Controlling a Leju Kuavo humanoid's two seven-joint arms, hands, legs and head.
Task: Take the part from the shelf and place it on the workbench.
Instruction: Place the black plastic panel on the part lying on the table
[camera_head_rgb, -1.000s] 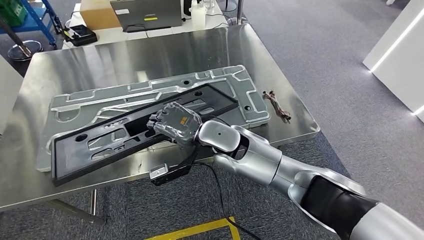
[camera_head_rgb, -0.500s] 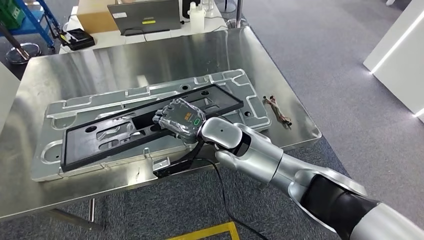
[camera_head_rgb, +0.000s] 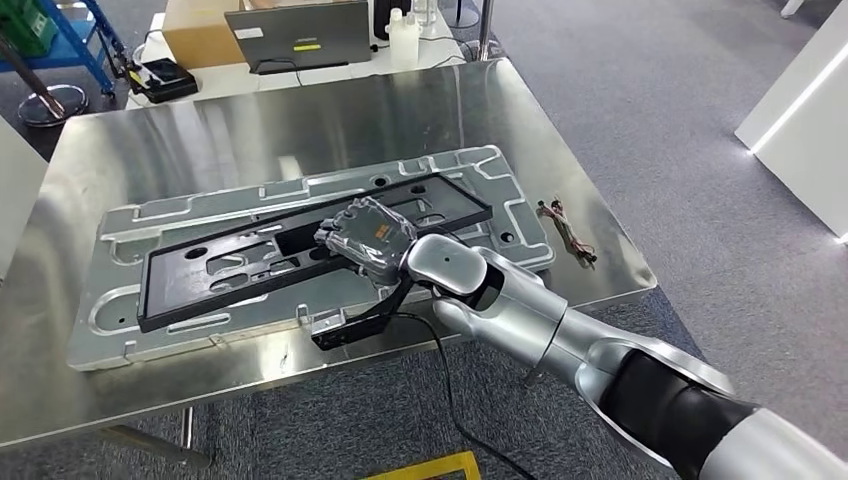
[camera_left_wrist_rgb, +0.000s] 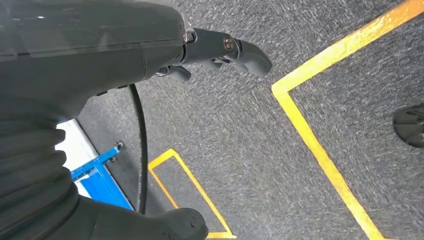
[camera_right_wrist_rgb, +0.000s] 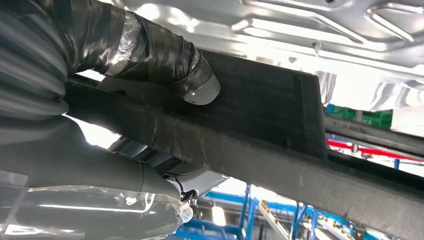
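The part is a long black plastic frame (camera_head_rgb: 230, 270) with cut-outs. It is held slanted just above a large silver stamped panel (camera_head_rgb: 120, 320) on the steel workbench (camera_head_rgb: 250, 120). My right hand (camera_head_rgb: 365, 238) grips the frame's near long edge around its middle. In the right wrist view a taped thumb (camera_right_wrist_rgb: 200, 85) presses on the black frame (camera_right_wrist_rgb: 280, 130), with the silver panel (camera_right_wrist_rgb: 300, 30) beyond it. My left hand (camera_left_wrist_rgb: 125, 45) hangs over the carpet, fingers (camera_left_wrist_rgb: 240, 50) apart and holding nothing.
A small bundle of brown wires (camera_head_rgb: 567, 230) lies at the bench's right edge. Behind the bench stand a laptop (camera_head_rgb: 297, 35), a cardboard box (camera_head_rgb: 195, 40) and bottles (camera_head_rgb: 405, 45). Yellow tape (camera_left_wrist_rgb: 310, 140) marks the carpet below my left hand.
My right hand has carried the black frame away from the bench's front edge, so it is now held fully above the silver panel. The head view has shifted a little too.
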